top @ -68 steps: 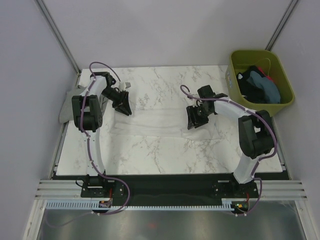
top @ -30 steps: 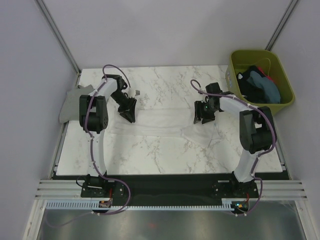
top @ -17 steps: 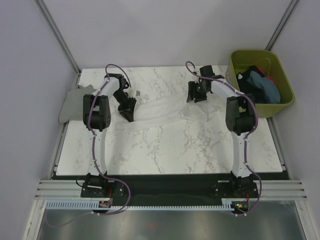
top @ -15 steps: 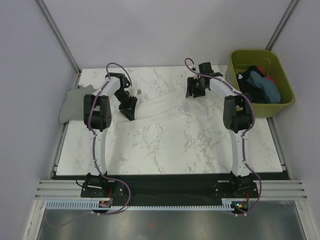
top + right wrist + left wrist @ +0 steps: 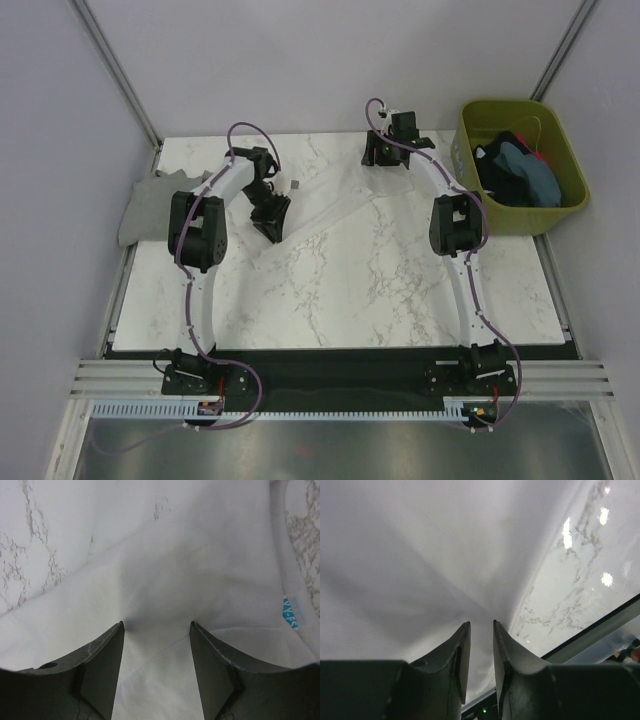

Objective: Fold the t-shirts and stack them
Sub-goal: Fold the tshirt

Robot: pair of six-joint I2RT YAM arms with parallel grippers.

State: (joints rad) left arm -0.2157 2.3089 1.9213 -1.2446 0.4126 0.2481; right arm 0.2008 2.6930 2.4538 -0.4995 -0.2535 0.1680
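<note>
A large white t-shirt (image 5: pixel 335 203) lies stretched slantwise across the far half of the marble table (image 5: pixel 340 300), between both grippers. My left gripper (image 5: pixel 272 216) is partly open, its fingertips on the shirt's near-left part; in the left wrist view the cloth (image 5: pixel 420 555) pulls in taut folds into the narrow gap of the gripper (image 5: pixel 481 624). My right gripper (image 5: pixel 385 150) is at the far edge. In the right wrist view it (image 5: pixel 156 625) is open, with the fingertips pressing on the white cloth (image 5: pixel 200 555) near the blue neck mark (image 5: pixel 290 614). A grey t-shirt (image 5: pixel 150 205) lies at the table's left edge.
An olive-green bin (image 5: pixel 470 140) stands off the far right corner, holding blue-teal (image 5: pixel 530 175) and dark shirts (image 5: pixel 505 185). Grey walls with metal posts close in the far side. The arm bases sit on the black rail at the near edge.
My right gripper has swung from the middle right to the far edge, drawing the white shirt with it. My left gripper has shifted a little right, and the shirt now runs slantwise.
</note>
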